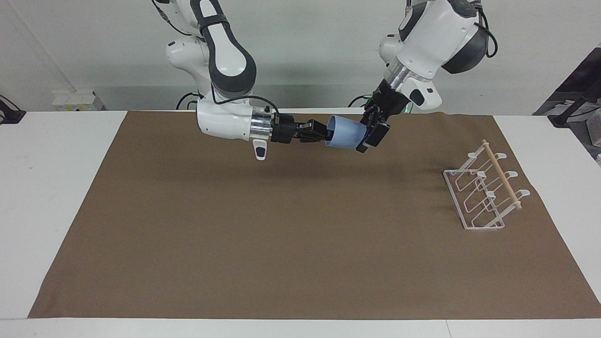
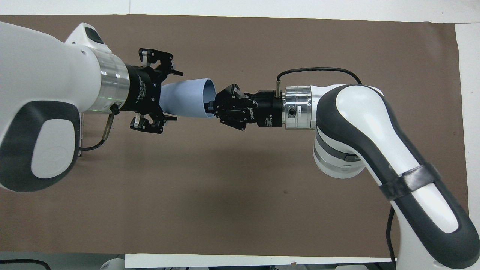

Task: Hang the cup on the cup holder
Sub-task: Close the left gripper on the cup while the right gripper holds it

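Handover in mid-air, ordered outward from the cup [image 1: 346,135]. The cup lies on its side above the brown mat [image 1: 281,244], held up off it. My right gripper [image 1: 323,133] is clamped on the cup's rim. My left gripper [image 1: 371,133] straddles the cup's narrow base, fingers spread wide, not yet gripping. I judge the step done well if the left closes squarely on the base before the right lets go — no tugging. The cup holder [image 1: 483,192] stands well apart from the cup, toward the left arm's end.

Pale wall [image 1: 305,47], white table [image 1: 51,188], brown mat [image 1: 281,234] on top.
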Controlling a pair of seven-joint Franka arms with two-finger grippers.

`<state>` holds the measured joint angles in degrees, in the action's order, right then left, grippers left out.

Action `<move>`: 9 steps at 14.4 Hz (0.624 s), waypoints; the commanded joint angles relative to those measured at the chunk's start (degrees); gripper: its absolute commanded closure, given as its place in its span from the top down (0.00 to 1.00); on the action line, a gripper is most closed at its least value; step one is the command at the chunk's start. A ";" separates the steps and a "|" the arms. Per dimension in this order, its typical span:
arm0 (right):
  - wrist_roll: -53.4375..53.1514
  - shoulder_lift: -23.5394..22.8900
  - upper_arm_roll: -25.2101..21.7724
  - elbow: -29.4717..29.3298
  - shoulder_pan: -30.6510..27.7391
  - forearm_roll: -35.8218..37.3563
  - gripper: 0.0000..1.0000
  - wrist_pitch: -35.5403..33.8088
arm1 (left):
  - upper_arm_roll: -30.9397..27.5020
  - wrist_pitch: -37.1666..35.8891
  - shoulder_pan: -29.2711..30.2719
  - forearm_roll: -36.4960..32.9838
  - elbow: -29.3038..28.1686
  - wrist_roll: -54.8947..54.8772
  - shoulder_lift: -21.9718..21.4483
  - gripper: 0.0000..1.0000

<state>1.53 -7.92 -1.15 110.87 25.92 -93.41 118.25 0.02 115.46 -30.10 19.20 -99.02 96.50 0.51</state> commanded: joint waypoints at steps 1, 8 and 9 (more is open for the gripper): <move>-0.47 0.63 0.27 0.22 -0.34 -1.33 0.00 -0.73 | -0.46 3.71 -0.84 0.75 -2.14 1.32 -0.51 0.97; -0.47 0.72 0.27 0.22 -0.78 -1.33 0.00 -1.35 | -0.46 3.10 -0.84 2.16 -1.18 1.41 0.11 0.42; -0.47 0.72 0.27 0.22 -0.78 -1.25 0.00 -1.35 | -0.46 3.10 -0.75 2.16 -0.91 1.41 0.11 0.33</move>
<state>1.52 -7.94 -1.56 110.77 25.61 -93.67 118.20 -0.01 117.32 -30.36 20.53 -99.82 97.34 0.71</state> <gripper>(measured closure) 0.956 0.282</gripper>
